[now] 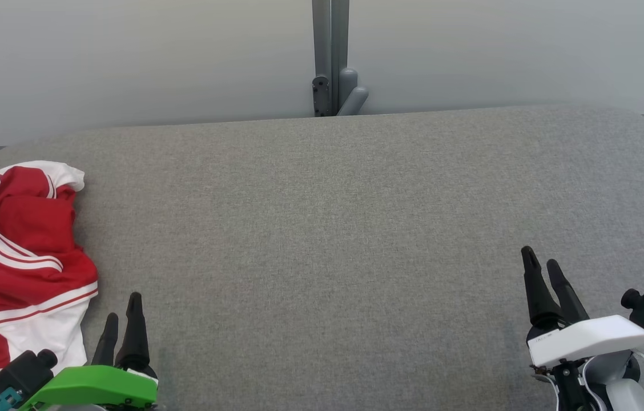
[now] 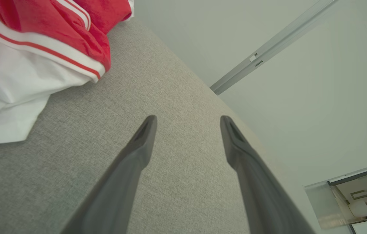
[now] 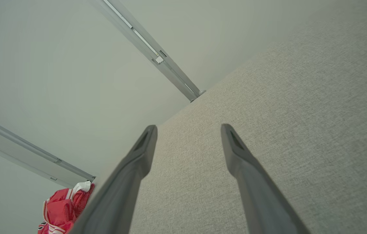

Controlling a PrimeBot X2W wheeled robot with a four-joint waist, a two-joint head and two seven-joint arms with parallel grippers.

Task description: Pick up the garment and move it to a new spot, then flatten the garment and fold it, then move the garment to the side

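Head view. Grey fabric-covered surface point(image 1: 322, 228) spans the frame, with a pale wall behind it. A grey metal post point(image 1: 330, 57) stands at top centre.

Garment point(image 1: 19, 257): red with white stripes and white panels, lying crumpled at the left edge of the frame on the grey surface. It is bunched in loose folds, not spread flat, and part of it runs past the left border.

Left gripper point(image 1: 123, 307): lower left of the frame, green housing, two dark fingers pointing up the frame. It sits just beside the garment's lower right white edge. I cannot tell from this view whether they touch.

Left wrist view: the fingers are spread wide with only bare grey fabric between them, holding nothing. The garment's white and red hem fills the upper left, apart from the fingertips point(image 2: 149, 125).

Right gripper point(image 1: 540, 257): lower right of the frame, white housing, well apart from the garment.

Right wrist view: the fingers are likewise spread wide over the grey surface with nothing in their grasp. The garment shows small at the lower left corner.
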